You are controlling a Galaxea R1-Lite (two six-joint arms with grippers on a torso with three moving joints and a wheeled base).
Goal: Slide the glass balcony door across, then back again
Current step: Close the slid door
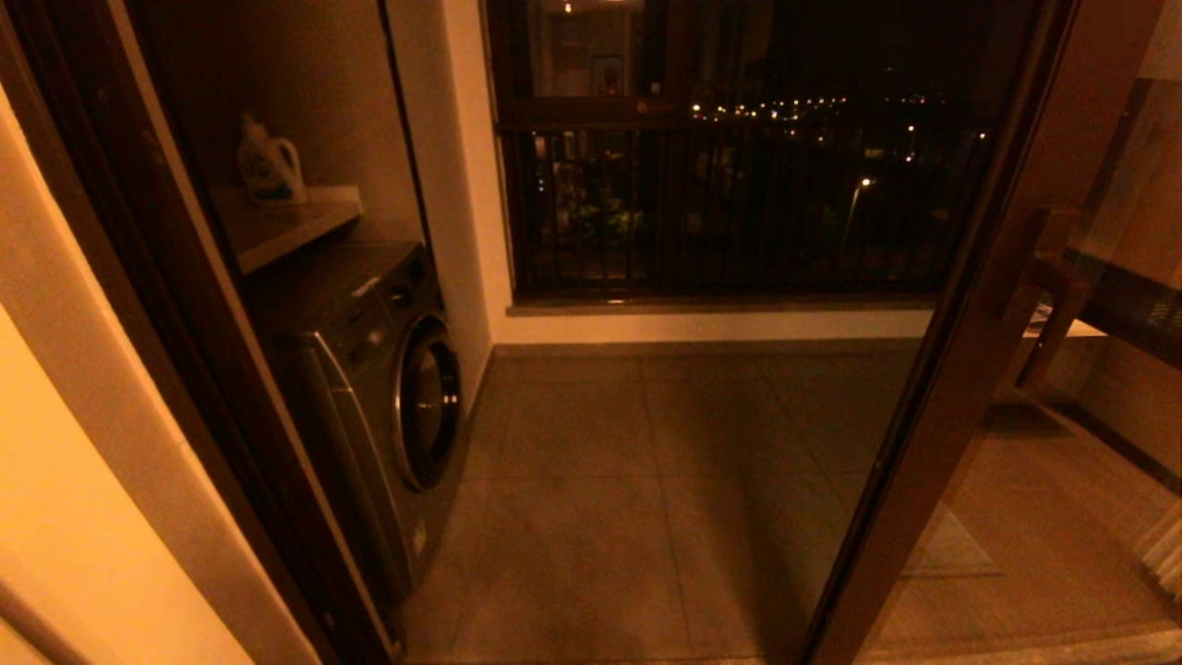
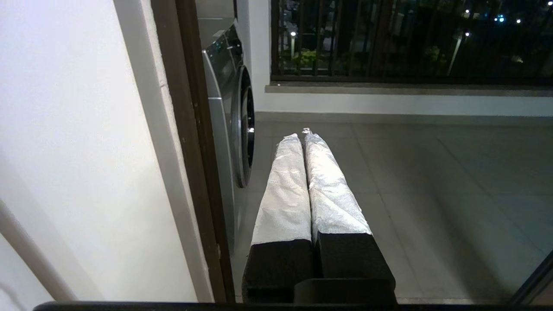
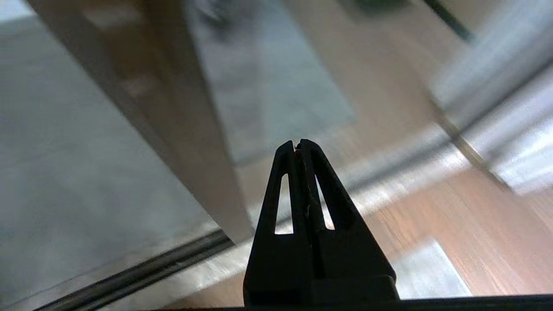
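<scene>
The glass balcony door (image 1: 960,360) stands at the right of the head view, its dark brown frame slanting from top right down to the floor, with clear glass to the right of it. A wooden bar handle (image 1: 1048,286) shows on that side. The doorway to the balcony is open. Neither arm appears in the head view. My left gripper (image 2: 301,134), its fingers wrapped in white, is shut and empty, hanging over the balcony tiles near the left jamb (image 2: 194,151). My right gripper (image 3: 296,144) is shut on nothing, low beside the door frame's foot (image 3: 173,121).
A washing machine (image 1: 388,388) stands behind the left jamb, with a detergent bottle (image 1: 270,166) on the shelf above. A dark window with railing bars (image 1: 739,185) closes the balcony's far side. The floor track (image 3: 129,272) runs below the door.
</scene>
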